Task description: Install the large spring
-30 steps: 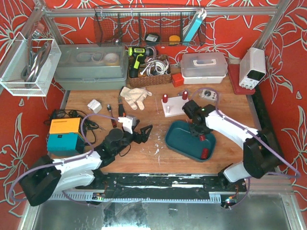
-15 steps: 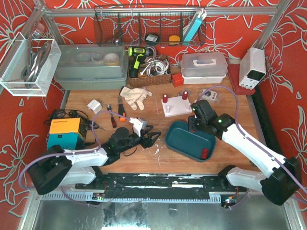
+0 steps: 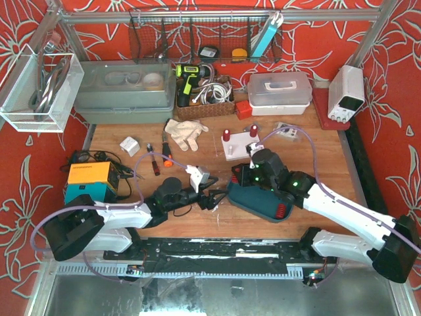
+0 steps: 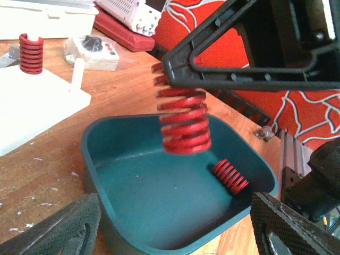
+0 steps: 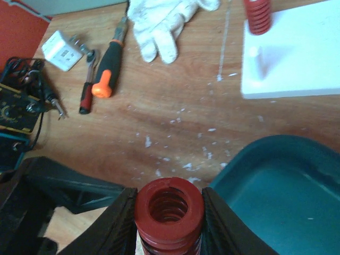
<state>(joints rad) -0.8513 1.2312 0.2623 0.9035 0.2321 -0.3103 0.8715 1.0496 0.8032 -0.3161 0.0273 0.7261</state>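
The large spring point(image 5: 169, 204), a red coil, stands upright between the black fingers point(image 5: 123, 218) of my right gripper point(image 5: 169, 212), which is shut on it. It hangs over the left rim of the teal tray point(image 3: 260, 204), well above the tray floor point(image 4: 183, 125). My left gripper point(image 4: 178, 234) is open and well above the table by the tray's left corner point(image 3: 214, 195). A smaller red spring point(image 4: 230, 176) lies in the tray. The white base plate point(image 5: 297, 58) carries a bare peg point(image 5: 256, 56) and two pegs with red springs on them point(image 5: 257, 16).
A white glove point(image 5: 164, 21), an orange-handled screwdriver point(image 5: 106, 66) and a white plug adapter point(image 5: 62, 50) lie on the wood behind the tray. An orange and teal box point(image 3: 89, 184) sits at the left. Bins and a basket line the back edge.
My right gripper has come up out of the tray with the large spring and swung left over its rim. The left arm has stretched right until its open gripper reaches the tray's corner.
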